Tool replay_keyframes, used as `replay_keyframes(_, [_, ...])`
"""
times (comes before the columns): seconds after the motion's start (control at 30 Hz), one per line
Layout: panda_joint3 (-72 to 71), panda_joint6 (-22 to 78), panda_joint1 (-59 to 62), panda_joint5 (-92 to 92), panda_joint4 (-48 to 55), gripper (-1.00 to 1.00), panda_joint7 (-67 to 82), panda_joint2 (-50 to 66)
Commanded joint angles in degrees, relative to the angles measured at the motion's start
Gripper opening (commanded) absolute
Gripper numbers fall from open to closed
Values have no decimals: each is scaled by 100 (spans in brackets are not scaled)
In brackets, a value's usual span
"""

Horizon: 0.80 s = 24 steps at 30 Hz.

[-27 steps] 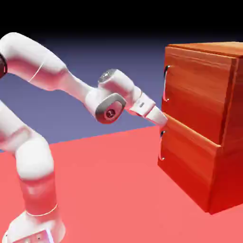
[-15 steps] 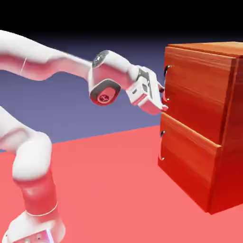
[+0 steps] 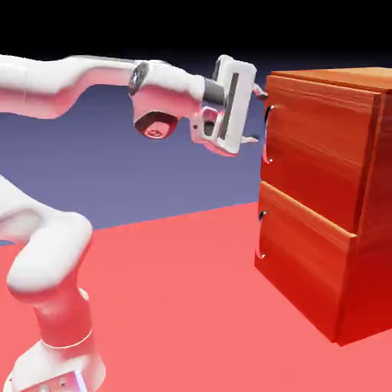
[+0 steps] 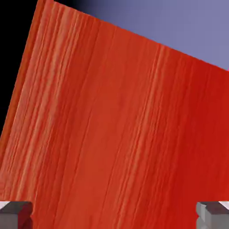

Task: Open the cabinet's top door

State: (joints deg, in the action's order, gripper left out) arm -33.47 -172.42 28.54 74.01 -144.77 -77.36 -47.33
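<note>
- Table (image 3: 176, 291): flat, pinkish red, ran under arm base and cabinet (image 3: 306, 207).
- Room: plain blue-violet backdrop, going black toward the top of the exterior view.
- Cabinet stood at the exterior view's right, reddish-brown wood grain, 2 stacked front panels, both shut.
- Top door (image 3: 318, 149): upper panel, closed, curved silver handle (image 3: 266, 134) upright near its edge on the exterior view's left.
- Lower panel (image 3: 302, 256): same wood, 1 silver handle of its own.
- White arm (image 3: 46, 84) reached in from the exterior view's left, high over the table.
- Hand (image 3: 256, 116): spread wide, 2 fingers well apart, 1 above the other in the exterior view, slightly tilted.
- Fingertips (image 4: 214, 215) at both bottom corners of the hand view, only wood grain showing between them.
- Hand held nothing; was near the top door's handle. Contact with door or handle: could not tell.
</note>
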Motion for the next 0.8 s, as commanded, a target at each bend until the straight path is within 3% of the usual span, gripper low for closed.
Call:
replay_keyframes(0.0, [-113, 5, 99, 250, 55, 0, -118, -49])
replay_keyframes(0.77, [-2705, 128, 2362, 5982, 1312, 0, -2821, -1186])
